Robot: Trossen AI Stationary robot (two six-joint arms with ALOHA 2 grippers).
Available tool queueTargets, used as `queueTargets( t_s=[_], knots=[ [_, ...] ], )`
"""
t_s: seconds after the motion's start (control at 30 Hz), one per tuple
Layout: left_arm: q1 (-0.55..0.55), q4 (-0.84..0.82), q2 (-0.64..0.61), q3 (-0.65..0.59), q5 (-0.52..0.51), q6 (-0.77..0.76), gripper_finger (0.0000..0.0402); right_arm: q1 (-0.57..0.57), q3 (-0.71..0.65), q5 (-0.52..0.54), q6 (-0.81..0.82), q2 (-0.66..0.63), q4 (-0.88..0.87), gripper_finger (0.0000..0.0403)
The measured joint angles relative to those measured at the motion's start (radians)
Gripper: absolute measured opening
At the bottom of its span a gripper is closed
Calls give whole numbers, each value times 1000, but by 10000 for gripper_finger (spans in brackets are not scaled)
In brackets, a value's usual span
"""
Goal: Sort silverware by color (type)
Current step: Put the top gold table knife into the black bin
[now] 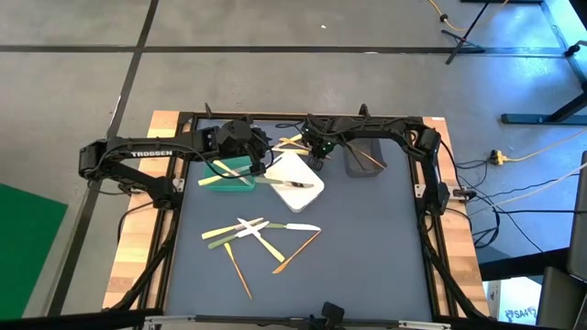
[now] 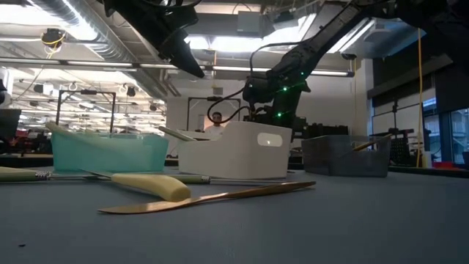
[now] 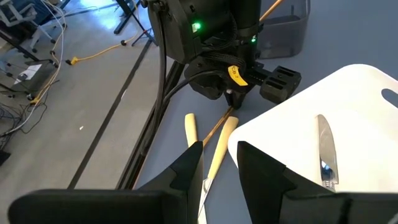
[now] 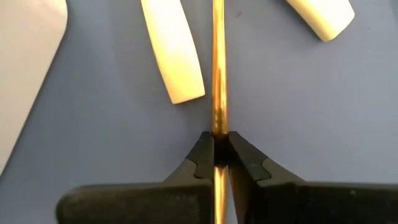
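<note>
While my right gripper [image 4: 214,152] is pinched tight on a thin orange-brown utensil [image 4: 217,74], most of that piece runs out of frame.

It's down at the table's [image 1: 367,257] far edge, between two pale yellow handles [image 4: 174,53] just off the white bin's [image 1: 295,174] far corner; from above the arm covers the grip entirely. Left gripper [image 3: 217,165] hangs high by the white bin's left far side, fingers apart, nothing between them as far as I can see. A silver knife [image 3: 324,152] lies in the white bin, the grey bin [image 1: 365,158] holds one orange piece, and a loose pile [image 1: 261,238] sits mid-table, too tangled to count.
</note>
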Motion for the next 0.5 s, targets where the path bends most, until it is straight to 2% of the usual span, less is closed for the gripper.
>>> queueTargets(
  t_s=[0.5],
  knots=[
    [0, 0, 0, 0, 0, 0, 93, -1, 207, 3, 0, -10, -198, 12]
  ],
)
